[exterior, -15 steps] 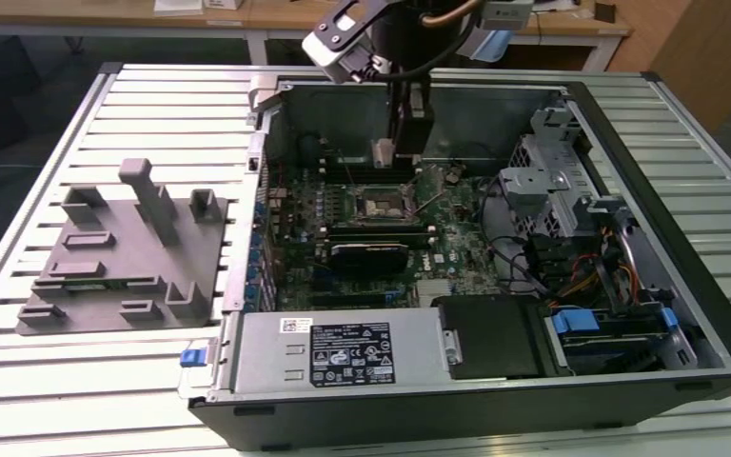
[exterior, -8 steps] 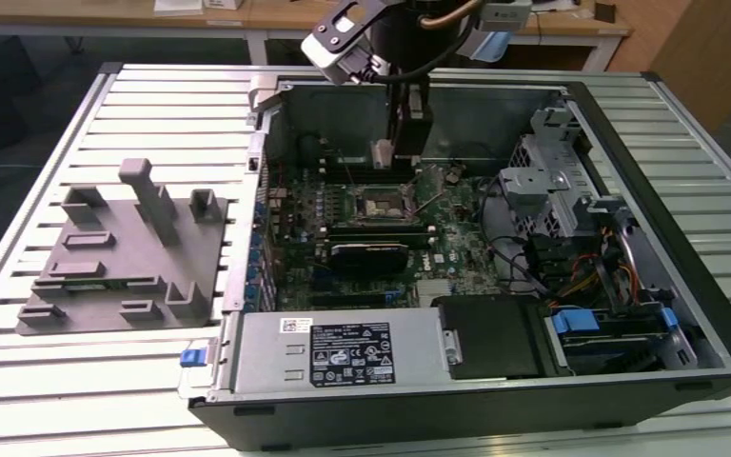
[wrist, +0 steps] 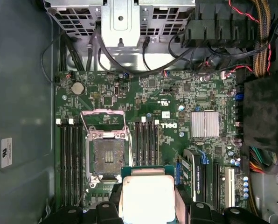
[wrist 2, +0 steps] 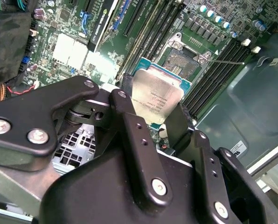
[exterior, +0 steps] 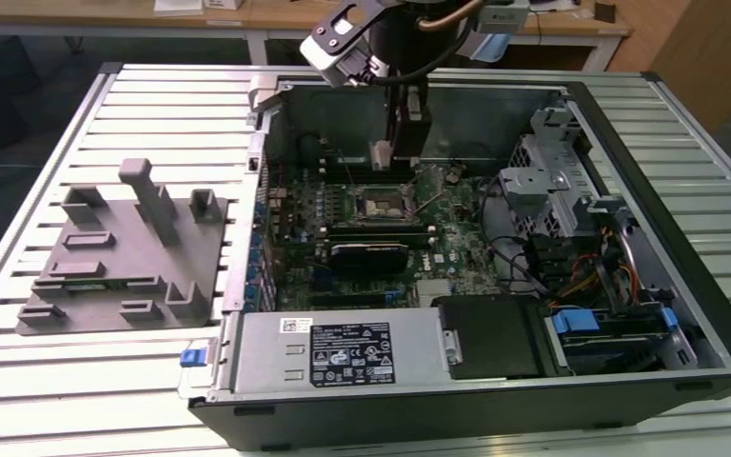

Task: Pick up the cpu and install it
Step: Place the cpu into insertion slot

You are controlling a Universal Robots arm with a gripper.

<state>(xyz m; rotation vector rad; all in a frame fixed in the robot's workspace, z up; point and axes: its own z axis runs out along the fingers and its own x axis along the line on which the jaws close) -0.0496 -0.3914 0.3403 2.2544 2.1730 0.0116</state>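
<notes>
The cpu [wrist 2: 158, 91], a flat square chip with a pale silver top, is pinched by its edges in my gripper [wrist 2: 153, 112], which is shut on it. In the first wrist view the cpu [wrist: 146, 195] hangs above the green motherboard, beside the memory slots and off to one side of the open black socket [wrist: 105, 157]. The socket's metal frame is flipped up. In the exterior view my gripper [exterior: 391, 152] reaches down into the open computer case, and the cpu [exterior: 381, 155] hangs a little beyond the socket [exterior: 379, 202], clear of the board.
The case [exterior: 670, 171] lies open on a slatted metal table [exterior: 35, 190]. A grey fixture block [exterior: 125, 257] stands at the exterior view's left. Cables and drive cages [exterior: 556, 190] crowd the exterior view's right. The power supply [exterior: 340, 347] fills the near side.
</notes>
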